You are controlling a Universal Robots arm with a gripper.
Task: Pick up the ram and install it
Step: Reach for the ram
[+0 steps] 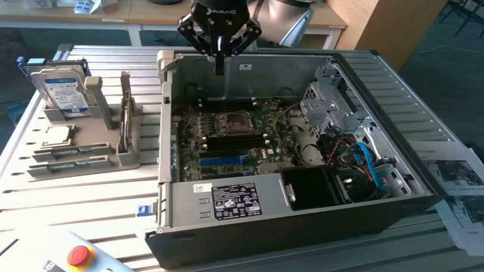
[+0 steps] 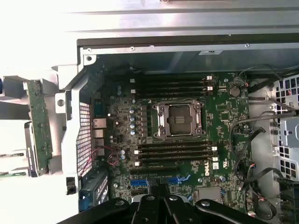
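Hovering over the computer case (image 1: 302,226), our gripper (image 1: 219,67) shows jaws pinched together, empty; the ram (image 2: 39,126) stands well apart in its rack (image 1: 128,158).

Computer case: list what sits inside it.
A green motherboard with an empty processor socket, black memory slots, blue cables and a black box. What lies beneath that box is covered.

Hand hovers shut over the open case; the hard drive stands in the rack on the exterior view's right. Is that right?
No: the exterior view shows the hard drive standing in the rack on its left, not its right. The hand does hover shut over the open case.
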